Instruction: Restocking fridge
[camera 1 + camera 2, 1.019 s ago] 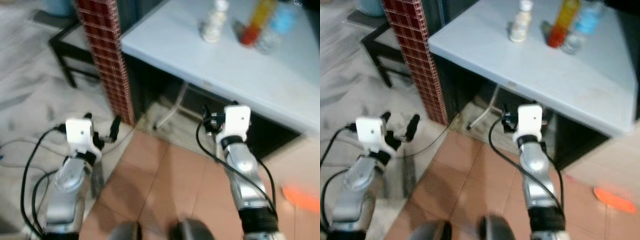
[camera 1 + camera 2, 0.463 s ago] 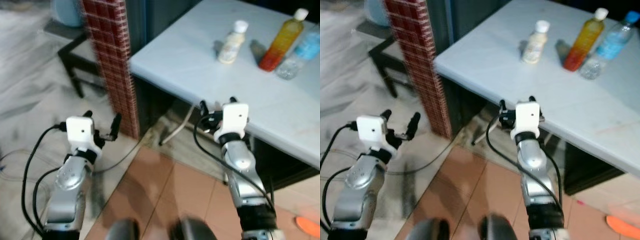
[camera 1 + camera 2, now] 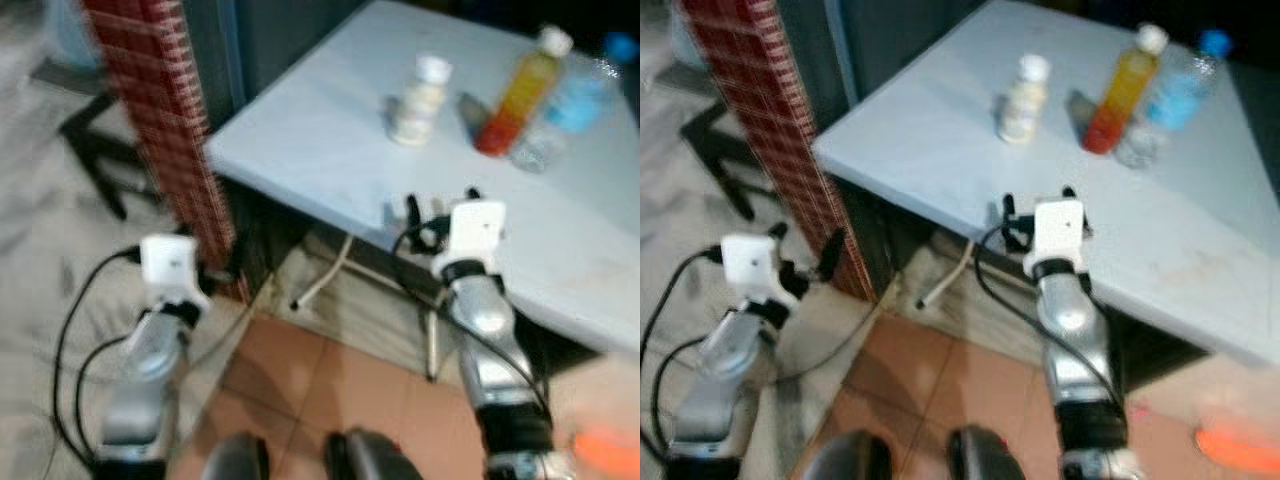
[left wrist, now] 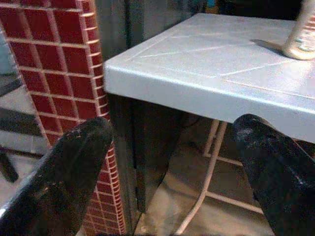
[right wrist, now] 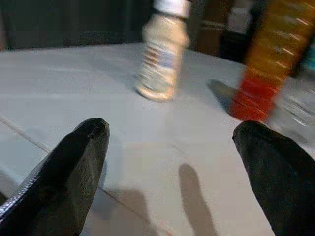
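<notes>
Both arms are bent at the elbow and reaching forward. The right claw [image 3: 1038,208] is up at the near edge of the pale table [image 3: 940,130], fingers spread wide with nothing between them, pointing across the top. The left claw [image 3: 800,250] sits lower, off the table's corner beside the red tiled pillar [image 3: 750,110]; its fingers are spread too and hold nothing.

Three bottles stand on the table, towards the far side. There's one small cream bottle [image 3: 1023,98] with a white cap, on its own. One taller orange bottle [image 3: 1122,88], red at the bottom, stands to its right. One clear bottle [image 3: 1170,95] with a blue label is just beside the orange one. All three are upright and well apart from the right claw.

A wide stretch of bare table lies between that claw and the bottles. Under the table the space is dark, with a white leg [image 3: 945,280] slanting down. A dark stool [image 3: 715,150] stands beyond the pillar, and something orange [image 3: 1235,445] lies on the floor tiles to the right.
</notes>
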Robot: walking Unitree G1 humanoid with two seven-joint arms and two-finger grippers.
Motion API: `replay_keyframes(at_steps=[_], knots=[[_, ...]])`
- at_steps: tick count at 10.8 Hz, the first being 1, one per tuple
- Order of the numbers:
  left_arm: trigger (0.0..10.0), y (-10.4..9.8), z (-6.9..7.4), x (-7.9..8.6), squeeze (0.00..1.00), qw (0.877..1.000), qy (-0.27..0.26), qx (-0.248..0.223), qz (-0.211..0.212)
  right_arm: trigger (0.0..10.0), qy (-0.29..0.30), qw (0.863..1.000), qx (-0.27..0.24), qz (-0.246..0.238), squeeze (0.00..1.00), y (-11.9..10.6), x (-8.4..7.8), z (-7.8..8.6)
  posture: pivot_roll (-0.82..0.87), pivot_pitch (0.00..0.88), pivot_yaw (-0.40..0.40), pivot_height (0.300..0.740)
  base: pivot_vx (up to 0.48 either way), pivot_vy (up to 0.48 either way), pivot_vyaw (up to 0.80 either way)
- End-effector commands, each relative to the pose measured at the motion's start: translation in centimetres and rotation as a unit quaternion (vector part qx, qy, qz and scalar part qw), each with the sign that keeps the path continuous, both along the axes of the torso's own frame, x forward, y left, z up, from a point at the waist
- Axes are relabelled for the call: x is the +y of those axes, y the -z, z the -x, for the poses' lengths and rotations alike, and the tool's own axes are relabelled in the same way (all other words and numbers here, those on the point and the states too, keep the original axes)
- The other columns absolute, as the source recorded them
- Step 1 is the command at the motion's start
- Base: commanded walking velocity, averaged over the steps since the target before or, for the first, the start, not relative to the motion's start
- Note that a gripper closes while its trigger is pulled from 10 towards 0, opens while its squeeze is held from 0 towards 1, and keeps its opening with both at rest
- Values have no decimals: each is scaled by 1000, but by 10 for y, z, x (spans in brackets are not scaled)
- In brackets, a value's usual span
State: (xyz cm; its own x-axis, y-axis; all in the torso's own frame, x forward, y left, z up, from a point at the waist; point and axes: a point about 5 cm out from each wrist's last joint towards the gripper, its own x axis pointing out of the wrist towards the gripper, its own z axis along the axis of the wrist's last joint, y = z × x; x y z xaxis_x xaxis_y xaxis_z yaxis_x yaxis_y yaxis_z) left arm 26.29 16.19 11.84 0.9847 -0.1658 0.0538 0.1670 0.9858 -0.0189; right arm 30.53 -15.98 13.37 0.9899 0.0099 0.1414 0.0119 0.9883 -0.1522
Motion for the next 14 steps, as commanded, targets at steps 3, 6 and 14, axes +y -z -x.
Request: replay_keyframes(at_steps=[3, 6, 14], knots=[[10000, 2, 3, 4, 0, 1000, -15, 6, -19, 10000, 8, 1000, -7, -4, 0, -2, -3, 2, 31, 124, -2, 740, 0, 0, -146], [10000, 17, 34, 23, 0, 998, 7, 51, -45, 10000, 18, 1000, 2, 4, 0, 3, -14, 21, 40, 134, -11, 740, 0, 0, 0], [10000, 9, 36, 22, 0, 999, -4, 27, -24, 10000, 15, 1000, 18, 10, 0, 6, -13, 33, 36, 129, -8, 740, 0, 0, -556]])
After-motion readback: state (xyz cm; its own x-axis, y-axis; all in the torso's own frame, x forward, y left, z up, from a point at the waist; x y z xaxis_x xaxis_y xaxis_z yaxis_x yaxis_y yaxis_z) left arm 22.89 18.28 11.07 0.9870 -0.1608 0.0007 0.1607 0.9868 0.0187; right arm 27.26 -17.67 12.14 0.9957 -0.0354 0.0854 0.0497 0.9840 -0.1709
